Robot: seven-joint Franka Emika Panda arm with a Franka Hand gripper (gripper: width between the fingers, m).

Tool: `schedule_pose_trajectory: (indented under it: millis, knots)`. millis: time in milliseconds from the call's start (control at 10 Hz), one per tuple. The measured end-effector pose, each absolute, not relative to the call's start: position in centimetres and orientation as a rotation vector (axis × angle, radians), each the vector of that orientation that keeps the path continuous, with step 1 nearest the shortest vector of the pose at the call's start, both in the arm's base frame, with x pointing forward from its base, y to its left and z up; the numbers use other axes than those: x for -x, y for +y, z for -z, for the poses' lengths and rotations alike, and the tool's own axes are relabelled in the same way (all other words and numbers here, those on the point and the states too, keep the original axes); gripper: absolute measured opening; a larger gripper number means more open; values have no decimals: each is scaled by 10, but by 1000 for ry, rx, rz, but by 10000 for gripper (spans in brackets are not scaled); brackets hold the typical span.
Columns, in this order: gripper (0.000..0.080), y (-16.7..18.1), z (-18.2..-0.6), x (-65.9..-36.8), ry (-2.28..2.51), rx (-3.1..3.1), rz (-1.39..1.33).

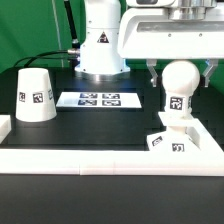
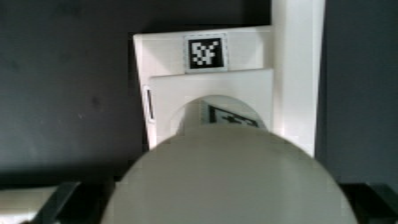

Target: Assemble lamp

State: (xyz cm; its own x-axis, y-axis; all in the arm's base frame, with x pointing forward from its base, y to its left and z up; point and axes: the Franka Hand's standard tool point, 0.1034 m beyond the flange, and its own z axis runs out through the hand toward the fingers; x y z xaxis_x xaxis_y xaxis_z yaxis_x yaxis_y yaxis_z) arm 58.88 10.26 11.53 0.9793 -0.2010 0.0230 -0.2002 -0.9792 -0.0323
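Black table top (image 1: 100,125), white raised rim (image 1: 100,160) round it. Clock dial centred on table, exterior view.

- Matte white truncated-cone plastic shade (image 1: 35,96): 9 o'clock, upright, alone.
- Marker board (image 1: 98,99): near 12.
- Small blocky white plastic base (image 1: 168,140): 4 o'clock, close to rim.
- White ball-shaped plastic bulb (image 1: 180,78) on short stem: at 12 from base, long axis vertical, stem foot at base top; seating depth unclear.
- Gripper (image 1: 180,76): straddles ball, dark fingers (image 1: 152,74) at its 9 and 3, jaws closed on it, holding it.

Next move likely: twist ball about vertical axis.
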Motion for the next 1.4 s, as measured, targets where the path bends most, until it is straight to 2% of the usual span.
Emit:
schedule_pose_trajectory:
  millis: [800,1200,1300,1400]
  knots:
    - [579,108,-114,-587,1319,2771,-25]
    - [579,110,-114,-587,1458,2680,-47]
    - [672,110,-114,-586,1419,2705,-49]
    - [672,110,-115,-585,1332,2754,-60]
